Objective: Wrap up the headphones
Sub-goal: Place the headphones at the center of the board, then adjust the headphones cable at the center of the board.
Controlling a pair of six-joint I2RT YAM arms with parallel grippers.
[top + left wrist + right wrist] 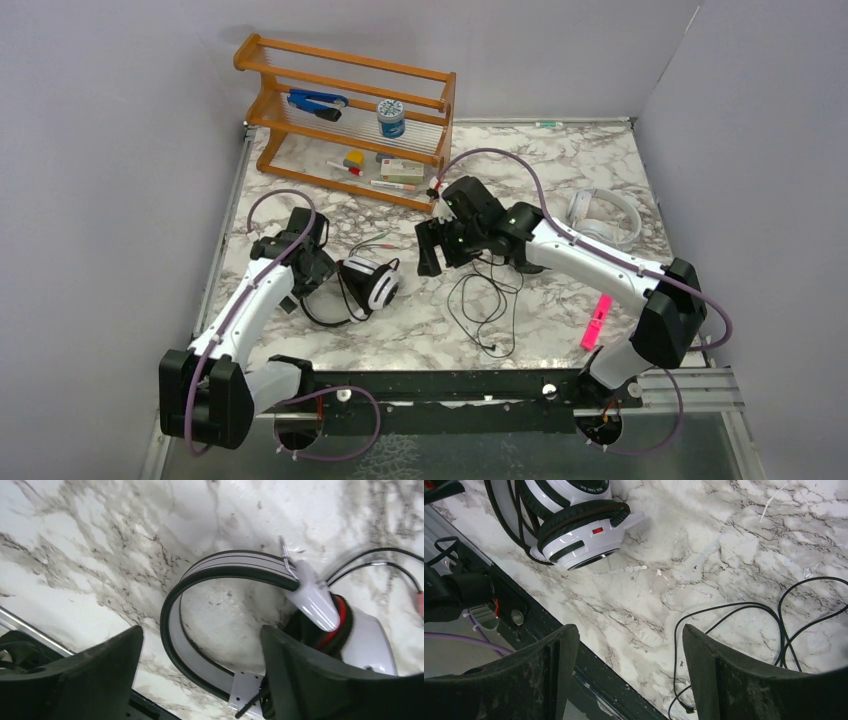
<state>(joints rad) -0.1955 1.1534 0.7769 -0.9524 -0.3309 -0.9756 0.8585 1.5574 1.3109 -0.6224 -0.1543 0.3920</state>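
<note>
The left arm (250,305) and right arm (590,255) bend inward over the table. The left gripper (200,650) and right gripper (624,660) each hold 2 fingers wide apart.

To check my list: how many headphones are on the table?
2. The white pair with black pads lies by the left gripper; the all-white pair lies beyond the right arm. The arm may hide another.

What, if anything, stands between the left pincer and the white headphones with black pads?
Nothing visible does. The open left pincer hangs just over the headphones, whose headband lies in plain view between its fingers.
</note>
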